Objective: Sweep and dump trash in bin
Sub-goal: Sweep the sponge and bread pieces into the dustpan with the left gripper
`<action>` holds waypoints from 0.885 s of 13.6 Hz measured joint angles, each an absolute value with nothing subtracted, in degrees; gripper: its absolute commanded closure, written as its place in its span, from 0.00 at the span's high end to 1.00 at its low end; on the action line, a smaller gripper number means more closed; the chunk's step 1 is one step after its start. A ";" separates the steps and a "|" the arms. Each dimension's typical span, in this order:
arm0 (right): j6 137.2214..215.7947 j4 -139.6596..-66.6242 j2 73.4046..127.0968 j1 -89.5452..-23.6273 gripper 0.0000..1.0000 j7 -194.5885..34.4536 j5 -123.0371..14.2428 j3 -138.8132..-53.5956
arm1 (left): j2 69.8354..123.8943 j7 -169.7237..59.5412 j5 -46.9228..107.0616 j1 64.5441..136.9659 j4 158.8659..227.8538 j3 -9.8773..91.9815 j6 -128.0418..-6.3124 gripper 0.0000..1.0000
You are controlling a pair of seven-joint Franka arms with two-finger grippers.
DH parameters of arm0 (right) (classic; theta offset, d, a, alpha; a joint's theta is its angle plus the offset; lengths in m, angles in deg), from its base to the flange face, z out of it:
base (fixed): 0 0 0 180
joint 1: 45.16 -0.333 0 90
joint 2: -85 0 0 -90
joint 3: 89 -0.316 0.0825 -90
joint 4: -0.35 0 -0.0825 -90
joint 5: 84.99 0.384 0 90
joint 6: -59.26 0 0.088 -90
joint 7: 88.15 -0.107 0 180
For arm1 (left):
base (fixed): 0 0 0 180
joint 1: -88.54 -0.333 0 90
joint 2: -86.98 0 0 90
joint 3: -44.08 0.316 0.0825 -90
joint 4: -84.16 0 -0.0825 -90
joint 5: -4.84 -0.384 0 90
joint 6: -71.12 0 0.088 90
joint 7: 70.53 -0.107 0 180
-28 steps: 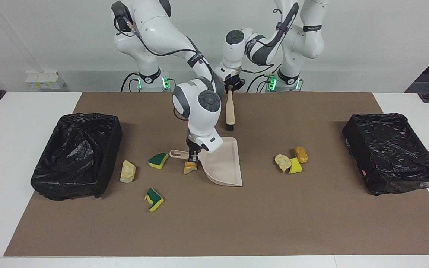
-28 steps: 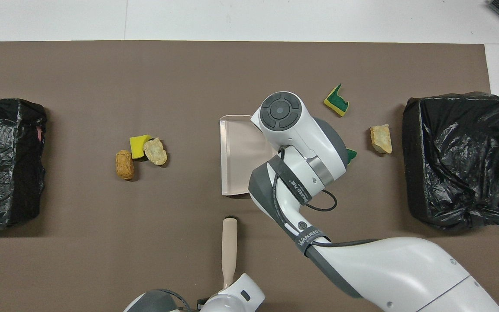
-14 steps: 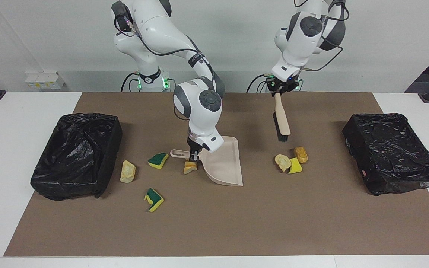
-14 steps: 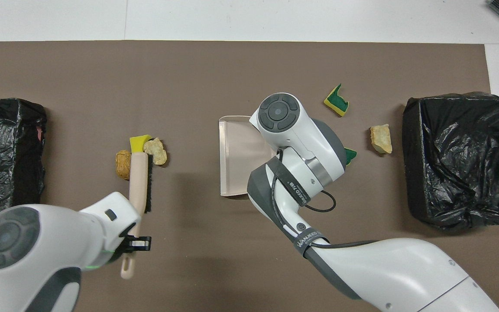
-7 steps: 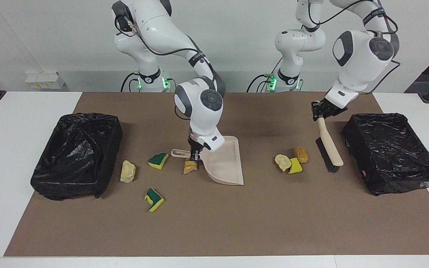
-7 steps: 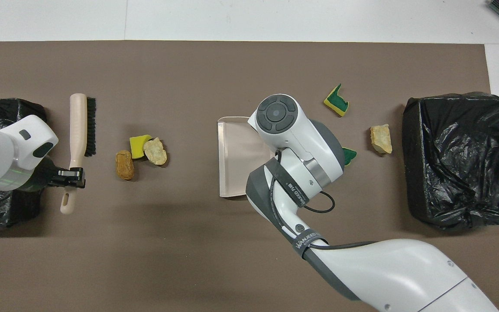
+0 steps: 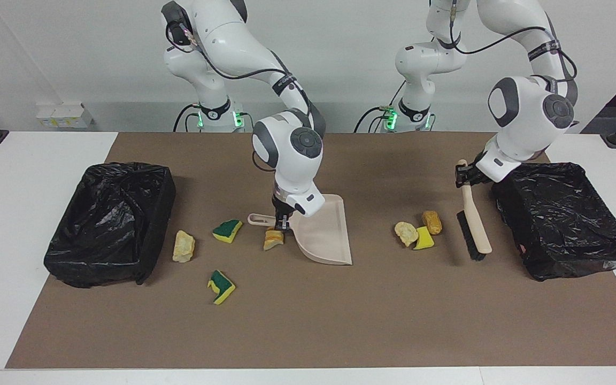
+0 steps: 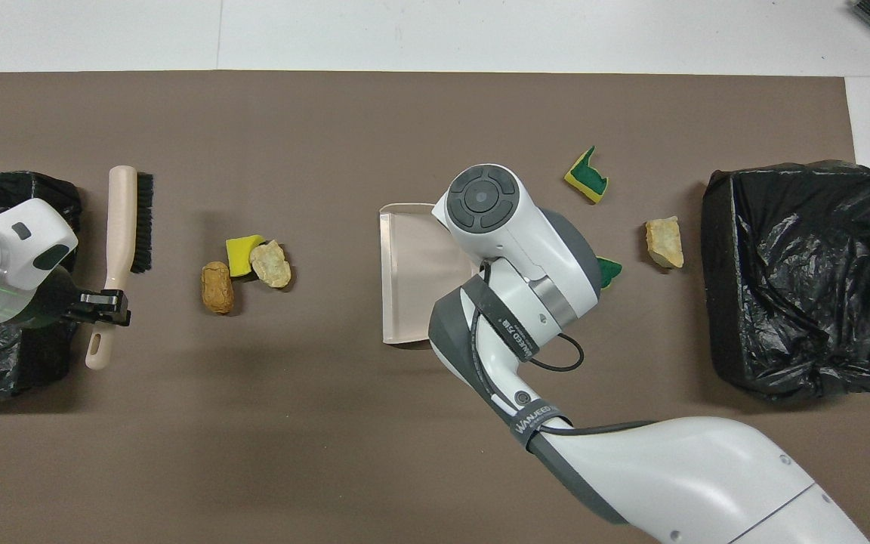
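Seven scraps of trash scattered on a brown mat (image 7: 308, 321): a tan chunk (image 7: 406, 233), a yellow sponge piece (image 7: 424, 238) and an orange chunk (image 7: 432, 222) clustered together toward the left arm's end; a pale chunk (image 7: 184, 246), a green-and-yellow sponge piece (image 7: 227, 230), another sponge piece (image 7: 221, 286) farther from the robots, and a bread-like chunk (image 7: 272, 240) toward the right arm's end. Beige dustpan (image 7: 324, 235) at mid-table, handle pinched in the right gripper (image 7: 281, 223), bread-like chunk just beside it. Beige brush (image 7: 472, 224) gripped at its handle by the left gripper (image 7: 467, 178), bristles low over the mat between the cluster and a black-lined bin (image 7: 564, 219). Second black-lined bin (image 7: 110, 222) at the right arm's end.
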State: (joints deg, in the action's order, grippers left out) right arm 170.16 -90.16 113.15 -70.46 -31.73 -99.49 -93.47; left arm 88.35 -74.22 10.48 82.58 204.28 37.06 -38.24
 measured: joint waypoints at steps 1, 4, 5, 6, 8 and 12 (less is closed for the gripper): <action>170.16 -90.16 113.15 -70.46 0.00 -31.73 -99.49 -93.47 | 88.75 -73.56 10.49 82.78 205.28 36.89 -39.14 0.00; 170.16 -90.16 113.15 -70.46 0.00 -31.73 -99.49 -93.47 | 89.01 -72.92 10.92 84.26 206.64 36.48 -40.61 0.00; 170.16 -90.16 113.15 -70.46 0.00 -31.73 -99.49 -93.47 | 89.02 -72.88 11.59 85.40 206.89 36.43 -40.81 0.00; 170.16 -90.16 113.15 -70.46 0.00 -31.73 -99.49 -93.47 | 89.03 -72.38 12.48 86.96 207.27 36.36 -41.30 0.00; 170.16 -90.16 113.15 -70.46 0.00 -31.73 -99.49 -93.47 | 89.04 -70.63 14.08 89.90 207.93 36.21 -42.05 0.00; 170.16 -90.16 113.15 -70.46 0.00 -31.73 -99.49 -93.47 | 89.02 -63.76 17.84 96.98 208.62 36.00 -44.43 0.00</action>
